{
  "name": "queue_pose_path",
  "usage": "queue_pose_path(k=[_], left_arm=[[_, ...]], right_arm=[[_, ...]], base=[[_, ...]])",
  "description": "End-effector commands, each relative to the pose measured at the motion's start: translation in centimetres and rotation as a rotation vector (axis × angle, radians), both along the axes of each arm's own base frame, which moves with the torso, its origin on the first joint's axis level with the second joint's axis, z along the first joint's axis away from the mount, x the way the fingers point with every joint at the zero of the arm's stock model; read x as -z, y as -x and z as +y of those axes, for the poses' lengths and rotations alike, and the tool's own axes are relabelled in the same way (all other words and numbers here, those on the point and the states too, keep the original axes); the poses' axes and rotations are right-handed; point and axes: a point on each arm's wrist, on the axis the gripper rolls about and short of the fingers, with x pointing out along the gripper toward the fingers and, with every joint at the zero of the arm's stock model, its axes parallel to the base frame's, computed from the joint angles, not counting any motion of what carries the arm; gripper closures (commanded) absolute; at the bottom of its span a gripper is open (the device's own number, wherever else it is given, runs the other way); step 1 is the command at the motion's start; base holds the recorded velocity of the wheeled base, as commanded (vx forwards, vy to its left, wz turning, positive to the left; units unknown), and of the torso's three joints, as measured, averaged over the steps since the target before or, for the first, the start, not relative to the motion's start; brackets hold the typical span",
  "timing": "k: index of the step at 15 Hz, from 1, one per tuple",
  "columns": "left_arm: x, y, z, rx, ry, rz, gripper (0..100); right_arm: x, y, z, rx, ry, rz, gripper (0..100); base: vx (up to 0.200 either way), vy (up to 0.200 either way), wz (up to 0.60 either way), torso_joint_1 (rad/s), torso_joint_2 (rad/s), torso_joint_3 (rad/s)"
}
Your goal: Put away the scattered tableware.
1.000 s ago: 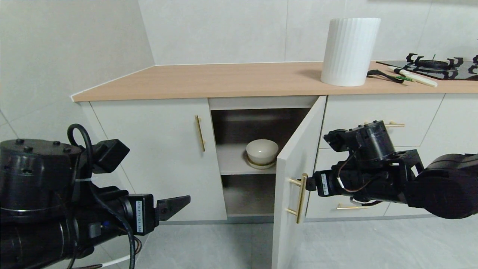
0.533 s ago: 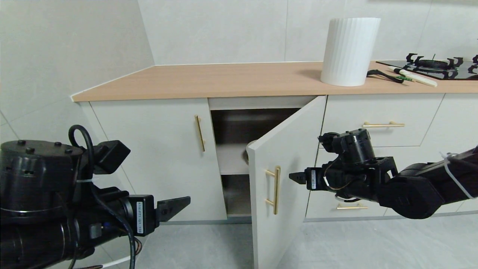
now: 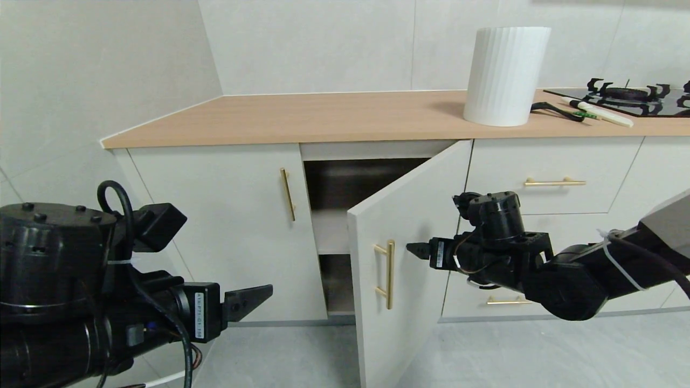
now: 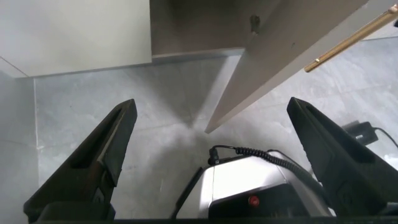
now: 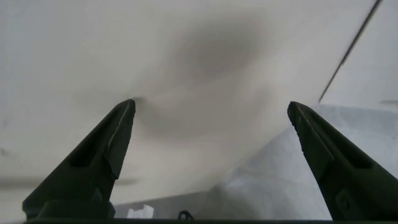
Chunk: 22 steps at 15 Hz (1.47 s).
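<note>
The door (image 3: pixel 399 258) has swung a good way back toward shut since a second ago, and the right gripper (image 3: pixel 412 249) has come left along with it; back then the bowl sat in plain sight on the cabinet's (image 3: pixel 226 215) middle shelf, now the door hides that spot; the left arm hasn't budged.

Room first: pale tiled wall (image 3: pixel 323 43) behind, grey tiled floor (image 3: pixel 512 355) below; a long wood-look counter (image 3: pixel 323 116) runs over the white cabinet and the drawers (image 3: pixel 550 167) to its right; on the counter stands a tall white ribbed canister (image 3: pixel 505 75), then a black hob (image 3: pixel 636 97) at the far right, with a white-handled tool (image 3: pixel 598 113) and a black one (image 3: pixel 555 110) lying beside it; slim gold handles on the doors and drawers, the one on the swinging door (image 3: pixel 389 275) just beside the right gripper's tip.

Right gripper is spread wide with nothing in it, door face right in front; can't tell if it's touching; left gripper (image 3: pixel 253 299) hangs low near the floor, also wide apart and holding nothing.

Small white labels on both wrists; print too tiny to read.
</note>
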Motion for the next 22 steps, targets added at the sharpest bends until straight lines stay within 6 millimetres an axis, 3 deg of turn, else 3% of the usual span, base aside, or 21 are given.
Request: queue_pose_path(k=[1,3,11,17,22], left_arm=[[0.1,0.0,0.0,0.0,-0.002,0.004,0],[0.1,0.0,0.0,-0.001,0.0,0.003,0],[0.0,0.0,0.0,-0.001,0.002,-0.001,0],[0.5,-0.1,0.0,0.0,-0.006,0.015,0],[0.7,-0.1,-0.1,0.0,-0.01,0.022,0]], right_arm=[[0.3,-0.2,0.0,0.002,0.002,0.002,0],[0.5,-0.2,0.1,0.002,0.004,0.008,0],[0.3,-1.2,0.6,0.052,-0.086,0.021,0],[0.9,-4.2,0.7,0.222,-0.139,-0.006,0],[1.1,-5.1,0.5,0.262,-0.155,-0.011,0]], base=[[0.2,0.0,0.0,0.002,0.0,0.007],[0.2,0.0,0.0,0.01,0.0,0.002],[0.0,0.0,0.0,0.0,0.0,0.0],[0.0,0.0,0.0,0.0,0.0,0.0],[0.0,0.0,0.0,0.0,0.0,0.0]])
